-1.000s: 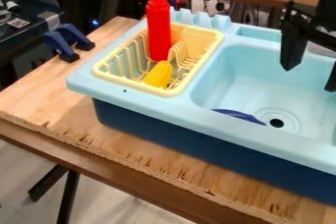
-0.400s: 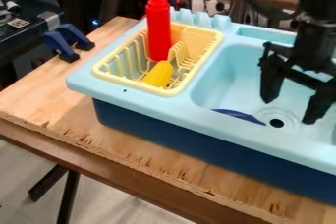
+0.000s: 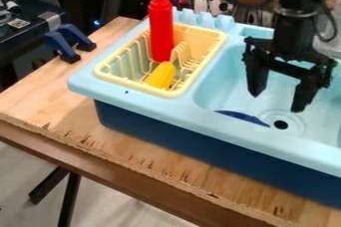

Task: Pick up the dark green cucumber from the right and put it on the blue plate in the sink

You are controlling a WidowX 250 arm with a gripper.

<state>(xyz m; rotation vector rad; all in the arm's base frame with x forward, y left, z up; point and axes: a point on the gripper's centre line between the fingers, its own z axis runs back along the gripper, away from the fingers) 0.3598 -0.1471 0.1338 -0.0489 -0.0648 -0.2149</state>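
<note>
Your gripper hangs at the right of the frame over the sink, fingers apart and holding nothing, the spread leaving room for something between them; nearest is the blue piece, low in the basin beside the drain, partly hidden by the front rim; towards the upper left, the rack has the red bottle upright, its walls probably guarding against a topple, and the yellow piece tilted in front, likely propped by the prongs
</note>
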